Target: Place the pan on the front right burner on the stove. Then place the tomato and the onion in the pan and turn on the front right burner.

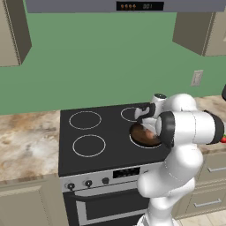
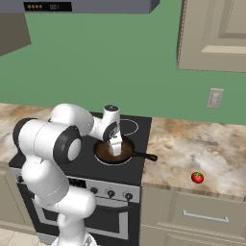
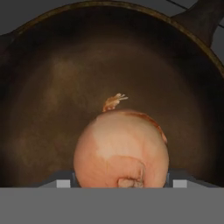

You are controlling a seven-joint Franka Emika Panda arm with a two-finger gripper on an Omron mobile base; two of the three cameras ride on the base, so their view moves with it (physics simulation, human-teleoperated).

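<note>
A green-walled kitchen with marbled beige counters holds the stove (image 1: 106,141), black glass with white ring burners, and everything here is best placed against it. The pan (image 2: 114,150) sits on the front right burner (image 1: 145,137), its handle pointing out toward the counter on the stove's right. The gripper (image 2: 115,150) hangs over the pan's middle, and in the hand view the onion (image 3: 121,148) sits between the two fingers, which stand at about its width on either side; it looks gripped, though contact at the pads cannot be seen. The tomato (image 2: 197,178) lies on the counter well to the right of the stove, near the front edge. The risks, as I judge them: released from any height, the round onion could roll or bounce over the shallow rim onto the glass; lifting away with the fingers too close could drag it along. The tomato, so near the counter's edge, could be nudged off during the reach.
</note>
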